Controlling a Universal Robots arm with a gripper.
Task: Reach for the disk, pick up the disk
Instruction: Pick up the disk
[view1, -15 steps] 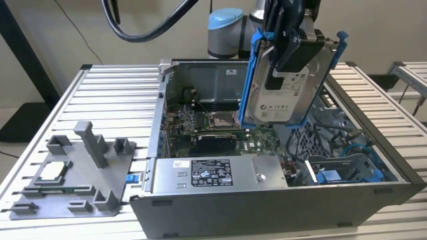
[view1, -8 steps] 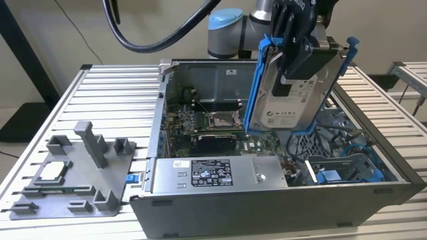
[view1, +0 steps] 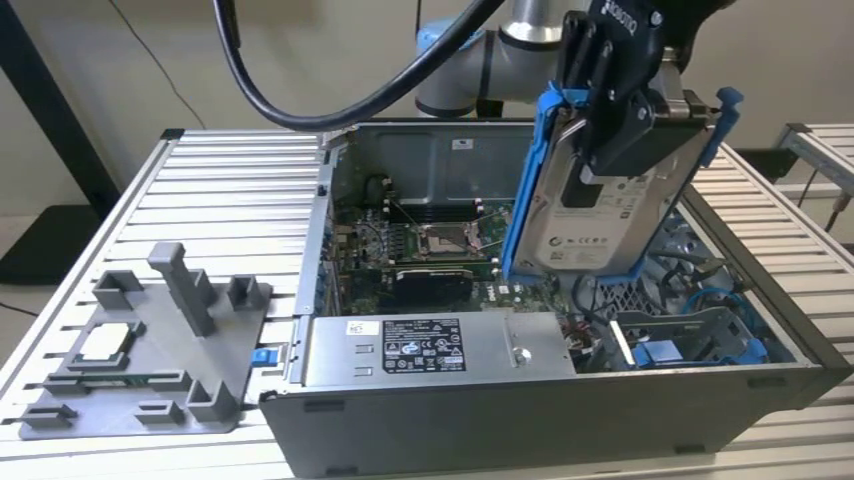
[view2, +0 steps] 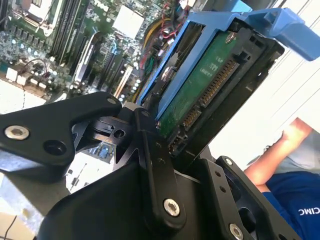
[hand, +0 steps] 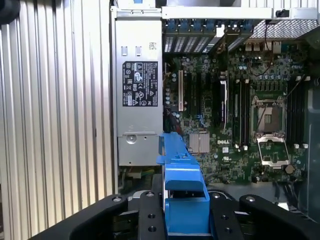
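The black end effector (view1: 617, 125) is clamped on the disk (view1: 607, 215), holding it in the air above the open computer case (view1: 534, 420), tilted with its white label facing the exterior view. The disk's bright blue frame (view1: 527, 190) runs along its edges. In the second wrist view, the end effector (view2: 165, 150) grips the disk (view2: 200, 95) with the green circuit-board underside showing. In the first wrist view, the disk's blue frame (hand: 182, 190) sits between the black fingers (hand: 150, 215), above the motherboard (hand: 240, 115) and the silver power supply (hand: 137, 95). The case stands on a ribbed metal counter (view1: 214, 200). A grey plastic fixture (view1: 147, 350) lies on the counter, toward the exterior view's left.
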